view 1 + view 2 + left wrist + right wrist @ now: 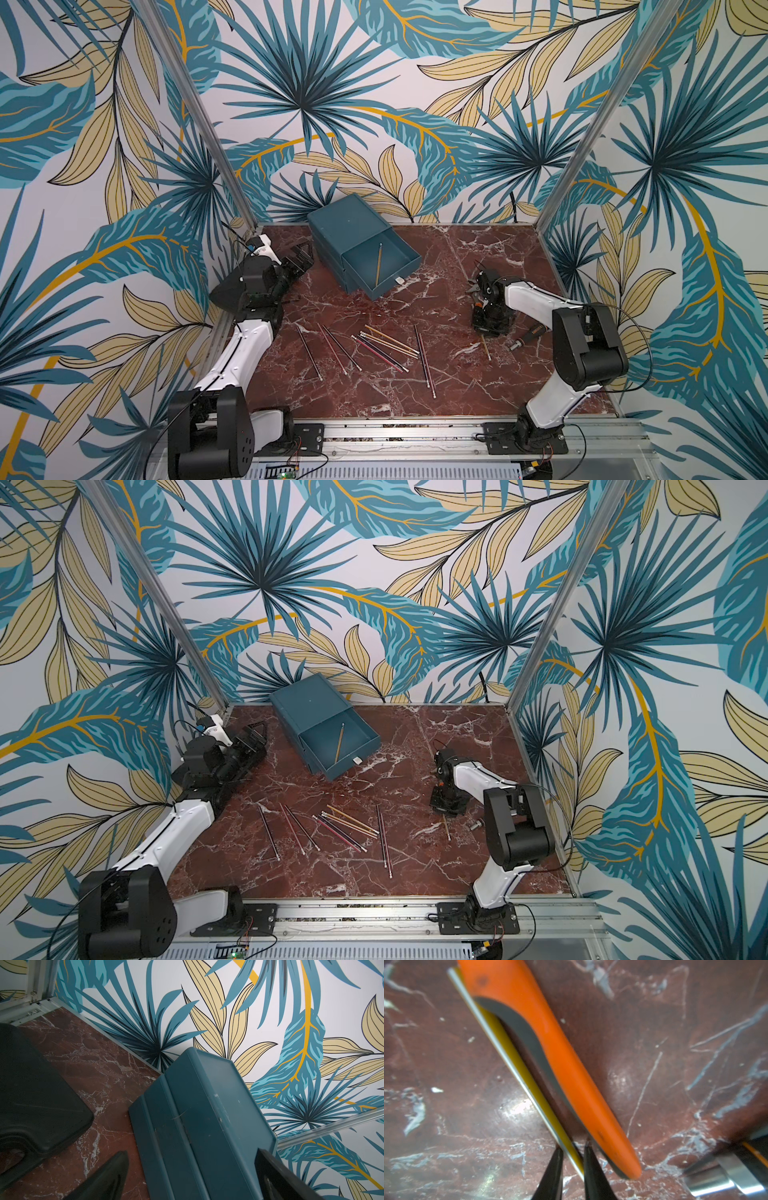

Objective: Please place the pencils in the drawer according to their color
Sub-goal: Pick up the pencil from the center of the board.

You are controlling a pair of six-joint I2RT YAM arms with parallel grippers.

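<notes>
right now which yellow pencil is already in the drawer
The yellow pencil lying alone in the pulled-out top drawer; the other pencils lie on the marble table.

Robot test cell, aluminium frame [415, 436], leaf-print walls [374, 83]

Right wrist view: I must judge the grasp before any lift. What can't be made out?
- Pencil: far end hidden under the pliers handle, right wrist view.
- Right pincer: whether it touches the pencil, blurred there; in both top views its own body covers the tips.
- Metal tool: cut off by the right wrist picture's edge.
</notes>
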